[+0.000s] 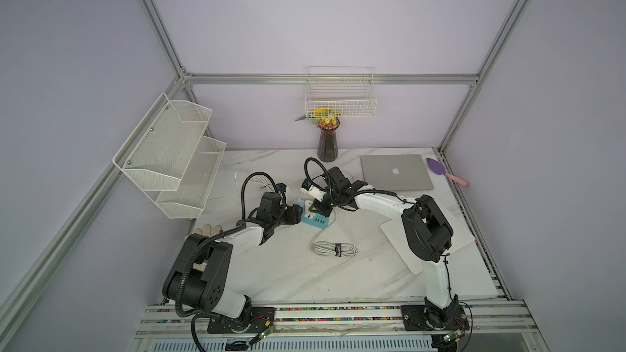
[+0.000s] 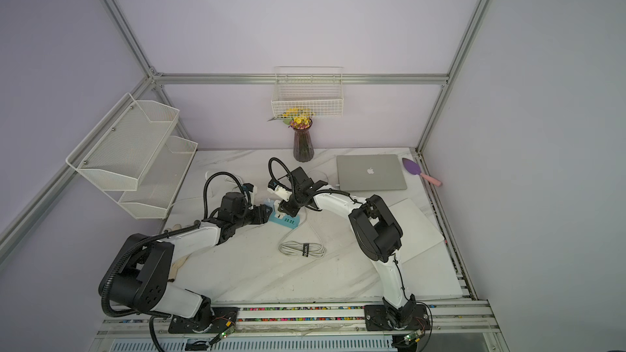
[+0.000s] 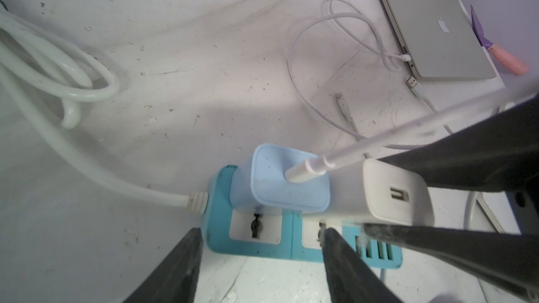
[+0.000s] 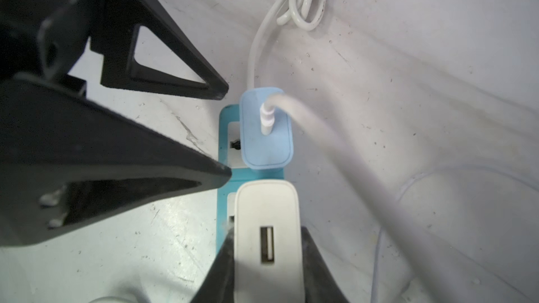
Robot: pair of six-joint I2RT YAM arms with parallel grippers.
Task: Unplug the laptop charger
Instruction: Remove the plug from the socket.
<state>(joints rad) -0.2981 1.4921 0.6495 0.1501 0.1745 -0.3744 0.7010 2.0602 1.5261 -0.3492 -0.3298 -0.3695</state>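
Note:
The laptop charger (image 4: 267, 205), a white power brick with a USB port on its face, sits plugged into a teal power strip (image 3: 221, 228) beside a light-blue adapter (image 3: 280, 188) that carries a thin white cable. My right gripper (image 4: 267, 228) is shut on the charger (image 3: 388, 196), one finger pressed against each side. My left gripper (image 3: 259, 237) is open at the strip's near edge, with one fingertip (image 3: 325, 236) over the strip and the other off its end. In both top views the grippers (image 1: 298, 213) (image 1: 318, 209) meet over the strip (image 1: 315, 221) (image 2: 286, 221).
A closed silver laptop (image 1: 396, 172) lies at the back right with a white cable looped beside it. A strapped cable coil (image 1: 333, 248) lies in front of the strip. A vase (image 1: 328, 143), white board (image 1: 430, 235), glove (image 1: 208, 230) and mesh shelf (image 1: 169, 154) surround the area.

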